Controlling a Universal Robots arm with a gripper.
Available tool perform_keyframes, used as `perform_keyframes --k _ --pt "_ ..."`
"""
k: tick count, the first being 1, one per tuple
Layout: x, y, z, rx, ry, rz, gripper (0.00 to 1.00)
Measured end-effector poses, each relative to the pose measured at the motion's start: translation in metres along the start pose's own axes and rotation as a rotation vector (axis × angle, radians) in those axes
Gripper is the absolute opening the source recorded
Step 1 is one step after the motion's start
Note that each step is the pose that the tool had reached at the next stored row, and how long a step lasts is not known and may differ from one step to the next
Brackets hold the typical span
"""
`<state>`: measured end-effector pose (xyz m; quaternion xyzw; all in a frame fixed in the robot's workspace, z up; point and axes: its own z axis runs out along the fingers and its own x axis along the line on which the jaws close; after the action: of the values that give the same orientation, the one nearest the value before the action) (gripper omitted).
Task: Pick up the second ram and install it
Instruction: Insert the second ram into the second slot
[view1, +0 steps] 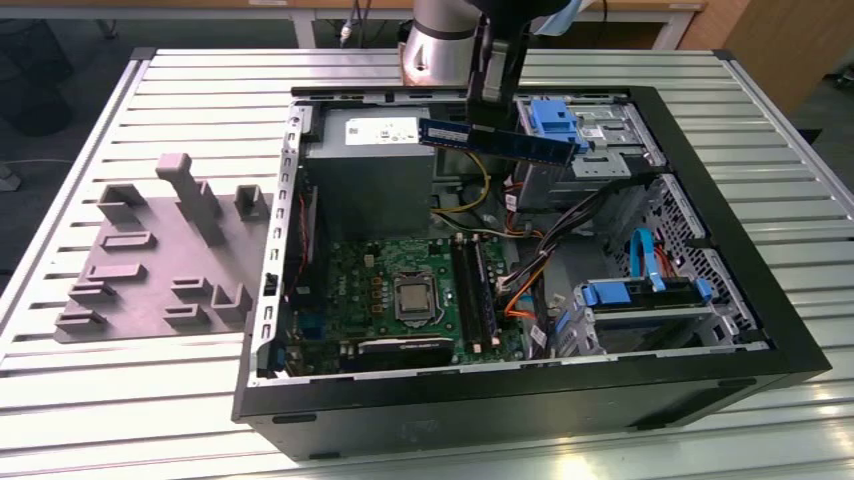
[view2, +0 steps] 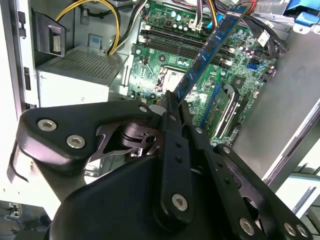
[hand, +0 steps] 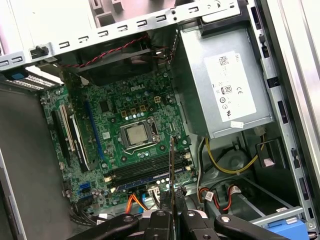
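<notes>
Exterior view, gripper (view1: 491, 100) clamping second ram (view1: 501, 138) above open case (view1: 534, 400), power supply (view1: 371, 170) beside, cables (view1: 534, 250) below

I see an open case (view1: 801, 370) lying on its side on a slatted table (view1: 200, 90). Inside it, a green motherboard (view1: 354, 290) carries a bare CPU (view1: 414, 297) and black slots (view1: 467, 285) just beside it, toward the exterior view's right. A grey power supply (view1: 367, 180) sits above the board in the exterior view; in the first wrist view its white label (hand: 236, 87) faces the camera. Yellow wires (hand: 225, 167) loop near the supply, and orange cables (view1: 518, 295) run past the slots. Blue drive brackets (view1: 641, 290) stand at the exterior view's right. A grey holder plate (view1: 140, 265) with upright blocks (view1: 194, 195) lies on the table, right beside the case.
</notes>
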<state>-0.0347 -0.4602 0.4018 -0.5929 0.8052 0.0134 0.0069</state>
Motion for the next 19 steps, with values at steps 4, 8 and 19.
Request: perform_keyframes --k 4,8,19 --pt "0.0 0.0 0.0003 0.0002 0.0 0.007 0.14" --pt "0.0 0.0 0.0005 0.0003 -0.0002 0.013 0.14" --pt "0.0 -0.0001 0.001 0.0006 -0.0003 0.024 0.14"
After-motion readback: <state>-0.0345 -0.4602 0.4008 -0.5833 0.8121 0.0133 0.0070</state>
